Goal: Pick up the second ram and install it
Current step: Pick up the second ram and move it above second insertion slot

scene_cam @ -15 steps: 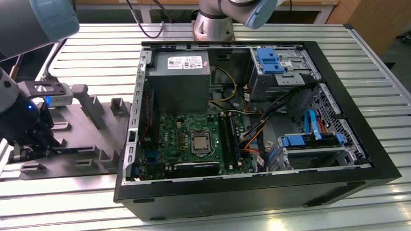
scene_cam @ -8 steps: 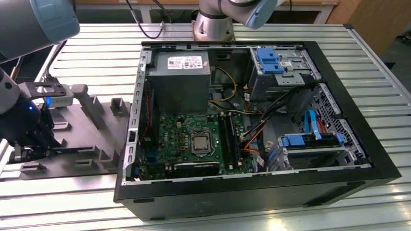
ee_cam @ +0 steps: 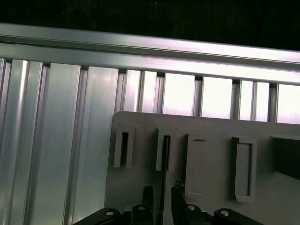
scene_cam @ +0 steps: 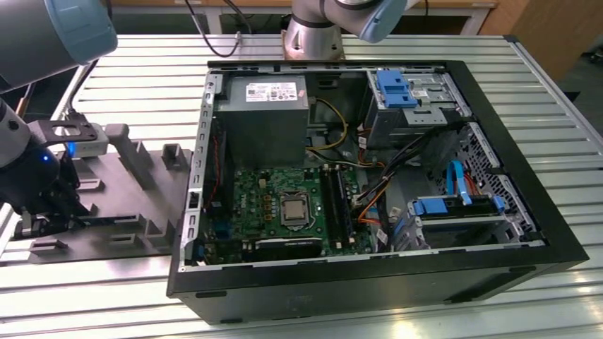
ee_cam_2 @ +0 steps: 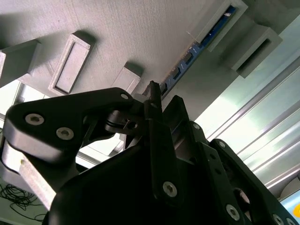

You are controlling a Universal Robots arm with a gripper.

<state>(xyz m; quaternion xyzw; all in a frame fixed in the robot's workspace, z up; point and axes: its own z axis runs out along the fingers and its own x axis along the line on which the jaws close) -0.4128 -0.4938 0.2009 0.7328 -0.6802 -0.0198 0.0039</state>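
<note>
while the gripper [ee_cam: 162, 193] sits spread astride the second ram [ee_cam: 164, 152] in its grey holder [ee_cam: 136, 187], nothing is pinched yet | risk: off-centre closing could tilt the strip, jamming it in the upright [ee_cam: 163, 131]

gripper [ee_cam: 162, 192] hemmed by grey uprights [ee_cam: 117, 140], open table [ee_cam: 61, 140] beside

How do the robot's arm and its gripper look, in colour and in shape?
The arm is a thick grey tube with light blue caps on its joints. The gripper is matte black, built of angular links with silver screw heads.
</note>
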